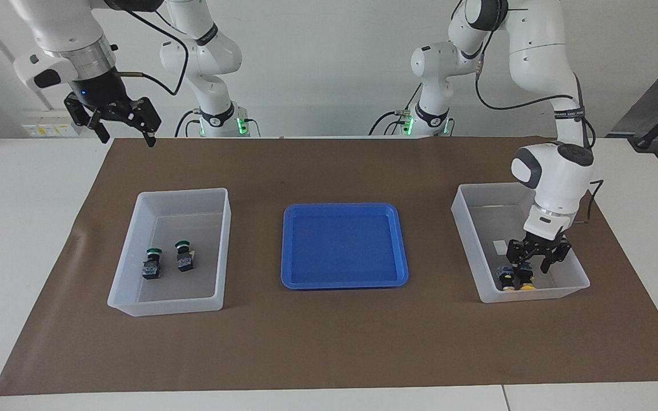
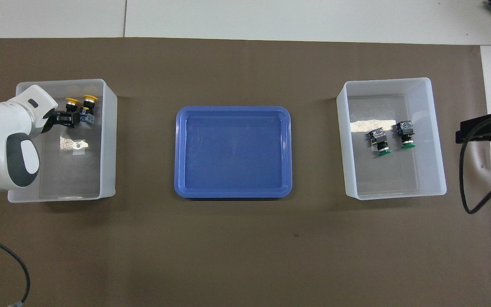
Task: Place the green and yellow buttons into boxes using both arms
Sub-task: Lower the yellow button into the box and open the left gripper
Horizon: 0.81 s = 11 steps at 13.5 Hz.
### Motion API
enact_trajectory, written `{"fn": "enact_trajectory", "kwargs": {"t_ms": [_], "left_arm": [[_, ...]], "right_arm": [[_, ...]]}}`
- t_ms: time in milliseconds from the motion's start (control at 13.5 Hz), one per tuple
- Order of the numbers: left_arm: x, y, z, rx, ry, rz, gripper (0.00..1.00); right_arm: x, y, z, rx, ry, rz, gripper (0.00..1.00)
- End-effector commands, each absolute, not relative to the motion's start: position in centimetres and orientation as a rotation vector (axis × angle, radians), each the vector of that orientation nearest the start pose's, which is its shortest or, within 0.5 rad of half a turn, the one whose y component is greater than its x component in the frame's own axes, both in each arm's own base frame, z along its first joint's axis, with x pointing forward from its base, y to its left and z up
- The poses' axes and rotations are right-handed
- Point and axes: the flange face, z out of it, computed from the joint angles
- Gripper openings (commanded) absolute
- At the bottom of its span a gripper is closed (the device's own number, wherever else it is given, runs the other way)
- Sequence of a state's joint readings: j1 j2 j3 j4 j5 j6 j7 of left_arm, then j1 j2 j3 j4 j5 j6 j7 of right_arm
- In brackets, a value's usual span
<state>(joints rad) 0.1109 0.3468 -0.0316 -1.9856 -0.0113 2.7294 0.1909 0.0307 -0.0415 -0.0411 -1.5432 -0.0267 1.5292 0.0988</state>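
Note:
Two yellow buttons lie side by side in the box at the left arm's end, against its wall farthest from the robots. They also show in the overhead view. My left gripper is low inside this box, right above them, open and holding nothing. Two green buttons lie in the other box at the right arm's end. My right gripper is open and empty, and waits high over the mat's side edge, beside this box.
An empty shallow blue tray sits between the two boxes on the brown mat. A small white sticker lies on the floor of the box with the yellow buttons. The right arm's black cable hangs over the mat's edge.

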Motion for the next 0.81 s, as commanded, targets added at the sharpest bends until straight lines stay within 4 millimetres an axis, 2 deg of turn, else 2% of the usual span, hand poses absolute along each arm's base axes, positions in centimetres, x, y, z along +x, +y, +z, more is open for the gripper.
{"fn": "enact_trajectory", "kwargs": {"t_ms": [0,296,443,517,739], "left_arm": [[63.7,4.7,37.1,-3.022,0.188,-0.619,1.00],[60.7,3.7,43.4,-3.071,0.203,-0.417,1.00],[59.3,1.3,46.5,-3.076,0.244,-0.395,1.00],[58.3,0.9,48.2,-3.083,0.241,-0.367,1.00],[54.9,-2.3,52.9,-3.106,0.192,-0.294,1.00]], "right_arm": [[53.2,-1.5,65.8,-3.160,0.157,-0.066,1.00],[53.8,-3.4,65.2,-3.143,0.233,-0.036,1.00],[53.8,-3.5,64.8,-3.142,0.240,-0.032,1.00],[53.7,-3.5,64.7,-3.142,0.240,-0.029,1.00],[53.2,-3.7,65.2,-3.142,0.238,-0.029,1.00]]}}
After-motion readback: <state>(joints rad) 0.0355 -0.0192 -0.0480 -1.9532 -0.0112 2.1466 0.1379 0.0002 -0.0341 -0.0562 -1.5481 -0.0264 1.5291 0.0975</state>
